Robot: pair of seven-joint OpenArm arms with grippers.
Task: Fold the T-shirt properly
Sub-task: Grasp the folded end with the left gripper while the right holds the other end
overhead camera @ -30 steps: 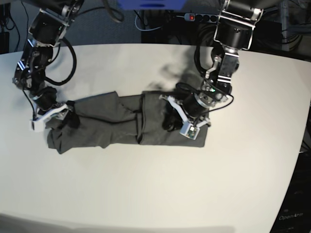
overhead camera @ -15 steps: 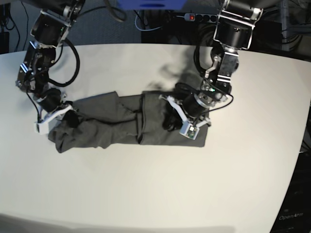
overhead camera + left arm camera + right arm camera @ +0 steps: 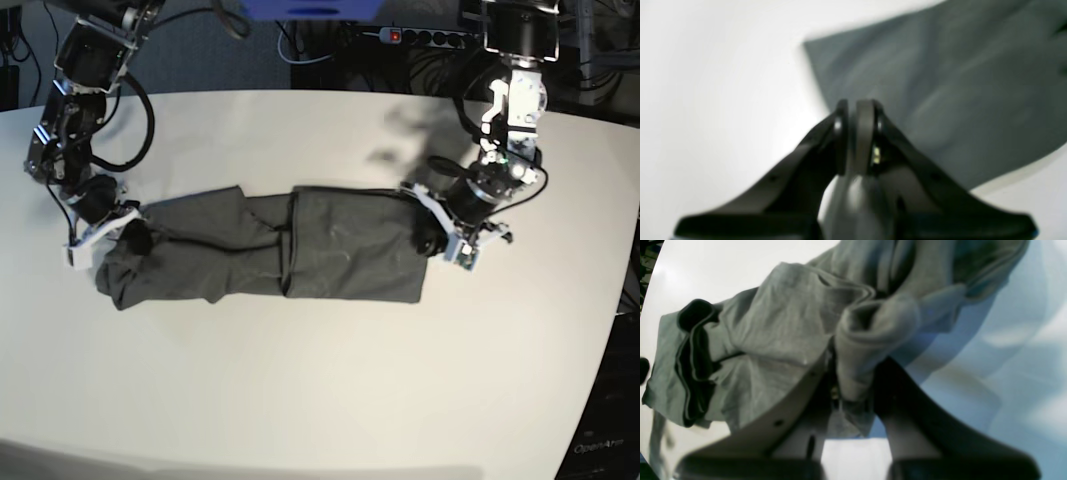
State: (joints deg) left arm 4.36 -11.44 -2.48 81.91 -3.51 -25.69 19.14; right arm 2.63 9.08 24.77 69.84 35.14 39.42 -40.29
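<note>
The dark grey T-shirt (image 3: 300, 245) lies as a long, wrinkled band across the white table (image 3: 300, 400), folded over itself near the middle. At its left end my right gripper (image 3: 128, 238) is shut on a bunched fold of the cloth; the right wrist view shows the fabric (image 3: 773, 330) pinched between the fingers of that gripper (image 3: 848, 390). My left gripper (image 3: 432, 242) sits at the shirt's right edge. In the left wrist view this gripper (image 3: 856, 105) is shut, low over the table beside a flat corner of the T-shirt (image 3: 940, 83), with no cloth seen in it.
A power strip (image 3: 410, 36) and cables lie behind the table's far edge. Bare white tabletop spreads in front of the shirt and to its right. The table's curved right edge (image 3: 612, 330) drops off to a dark floor.
My left gripper has slid, still shut, from on top of the shirt's right half to its right edge. My right gripper has shut on the shirt's left end.
</note>
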